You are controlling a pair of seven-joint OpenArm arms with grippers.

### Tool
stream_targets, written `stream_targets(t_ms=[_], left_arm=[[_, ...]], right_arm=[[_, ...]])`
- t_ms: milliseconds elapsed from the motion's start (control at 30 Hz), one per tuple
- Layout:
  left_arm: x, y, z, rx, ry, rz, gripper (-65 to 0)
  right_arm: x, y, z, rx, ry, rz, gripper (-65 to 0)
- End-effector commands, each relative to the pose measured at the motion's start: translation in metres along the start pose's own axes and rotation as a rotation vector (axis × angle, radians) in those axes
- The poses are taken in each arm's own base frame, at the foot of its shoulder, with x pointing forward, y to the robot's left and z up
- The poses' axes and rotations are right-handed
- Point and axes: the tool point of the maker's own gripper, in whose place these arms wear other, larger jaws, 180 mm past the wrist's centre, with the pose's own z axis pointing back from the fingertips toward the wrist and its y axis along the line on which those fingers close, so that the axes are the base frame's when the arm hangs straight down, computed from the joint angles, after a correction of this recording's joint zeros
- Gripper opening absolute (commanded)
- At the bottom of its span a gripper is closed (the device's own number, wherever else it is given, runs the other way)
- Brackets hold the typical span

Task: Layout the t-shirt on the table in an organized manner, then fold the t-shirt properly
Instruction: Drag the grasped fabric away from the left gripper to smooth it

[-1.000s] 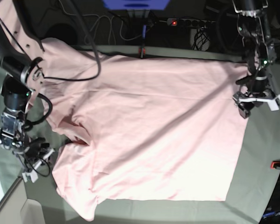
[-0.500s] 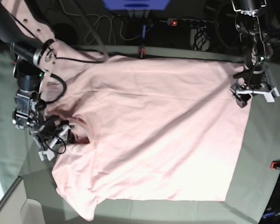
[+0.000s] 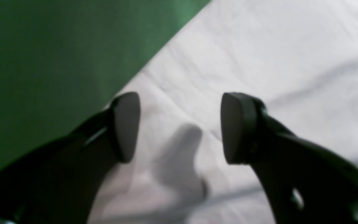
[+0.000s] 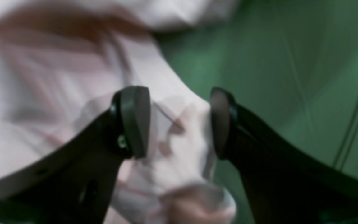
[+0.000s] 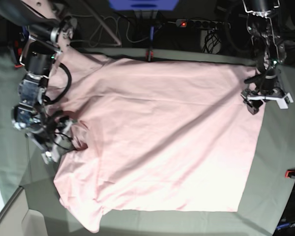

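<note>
The t-shirt (image 5: 162,142) is lying spread flat on the table (image 5: 280,147), with its plain side up. The left gripper (image 3: 179,127) is hovering over the shirt's hem corner with its fingers wide apart and holding nothing. The right gripper (image 4: 180,123) is standing at the collar edge, its fingers also wide, with a fold of pink cloth between them but not pinched.

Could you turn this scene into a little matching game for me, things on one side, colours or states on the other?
Things:
1. t-shirt
2. table
3. left gripper
4. right gripper

Descriptions:
A. grey-green cloth cover
B. open, above the shirt's corner by the table cloth
C. pale pink, spread out flat
D. open, with bunched pink fabric between its fingers

Pairs: 1-C, 2-A, 3-B, 4-D
</note>
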Motion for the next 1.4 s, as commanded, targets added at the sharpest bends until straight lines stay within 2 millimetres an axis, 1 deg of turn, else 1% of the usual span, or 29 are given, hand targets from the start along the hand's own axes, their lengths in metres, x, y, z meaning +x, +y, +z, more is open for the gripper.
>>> stream_targets(t_ms=[0,67,167,333,433,467,500,567,600,633,667,833,900,933,1033,1100,1133,1200,1233,1267,1300,1333,1367], left_arm=[[0.016,-0.004,0.0,-0.017,-0.046,-0.008,-25.1],[0.014,-0.002,0.001,-0.015,-0.042,-0.009,-25.1],[0.015,-0.001,0.001,-0.012,-0.043,-0.012,-25.1],[0.014,0.001,0.001,-0.009,-0.04,-0.012,-25.1],[0.009,0.005,0.004,-0.001,-0.03,-0.015,-25.1],[0.009,0.005,0.004,-0.001,-0.03,-0.015,-25.1],[0.009,0.005,0.004,-0.001,-0.03,-0.015,-25.1],[0.009,0.006,0.004,0.0,-0.03,-0.015,-25.1],[0.009,0.006,0.004,0.001,-0.03,-0.015,-25.1],[0.008,0.007,0.004,0.001,-0.029,-0.015,-25.1],[0.006,0.008,0.004,0.005,-0.024,-0.014,-25.1],[-0.011,0.021,0.001,0.038,0.02,-0.003,-25.1],[-0.016,0.025,0.0,0.047,0.033,0.001,-25.1],[-0.02,0.027,0.0,0.053,0.042,0.003,-25.1],[-0.02,0.026,-0.006,0.055,0.045,0.013,-25.1],[-0.024,0.029,-0.006,0.063,0.056,0.016,-25.1],[-0.024,0.029,-0.006,0.063,0.056,0.016,-25.1],[-0.024,0.028,-0.006,0.062,0.057,0.016,-25.1],[-0.024,0.028,-0.006,0.062,0.057,0.016,-25.1],[-0.024,0.028,-0.006,0.062,0.056,0.016,-25.1],[-0.024,0.028,-0.006,0.062,0.056,0.016,-25.1],[-0.024,0.028,-0.006,0.062,0.056,0.016,-25.1],[-0.023,0.029,-0.006,0.063,0.054,0.015,-25.1]], right_arm=[[0.013,-0.003,0.003,-0.005,-0.035,0.022,-33.8],[0.007,0.007,0.001,0.012,-0.025,0.038,-33.8],[0.008,0.022,-0.003,0.039,-0.027,0.038,-33.8],[0.008,0.033,-0.006,0.059,-0.03,0.026,-33.8],[0.009,0.034,-0.007,0.061,-0.033,0.025,-34.0],[0.011,0.034,-0.007,0.06,-0.036,0.025,-35.2],[0.012,0.033,-0.007,0.06,-0.039,0.026,-37.8],[0.012,0.03,-0.006,0.054,-0.038,0.028,-46.9],[0.013,0.029,-0.006,0.052,-0.039,0.029,-52.7],[0.014,0.028,-0.005,0.05,-0.041,0.031,-60.0],[0.018,0.026,-0.005,0.046,-0.048,0.033,-65.0],[0.024,-0.006,0.005,-0.011,-0.057,0.053,-65.0],[0.033,-0.02,0.014,-0.05,-0.079,0.076,-65.0],[0.04,-0.025,0.019,-0.067,-0.097,0.085,-65.0],[0.057,-0.036,0.033,-0.111,-0.139,0.115,-65.0],[0.064,-0.043,0.039,-0.136,-0.158,0.117,-65.0],[0.063,-0.047,0.041,-0.144,-0.161,0.106,-65.0],[0.062,-0.063,0.047,-0.176,-0.164,0.086,-65.0],[0.068,-0.072,0.051,-0.193,-0.177,0.075,-65.0],[0.069,-0.079,0.053,-0.203,-0.183,0.05,-65.0],[0.065,-0.087,0.054,-0.214,-0.179,0.025,-65.0],[0.061,-0.101,0.059,-0.238,-0.176,0.007,-65.0],[0.063,-0.111,0.063,-0.256,-0.181,-0.006,-65.0]])
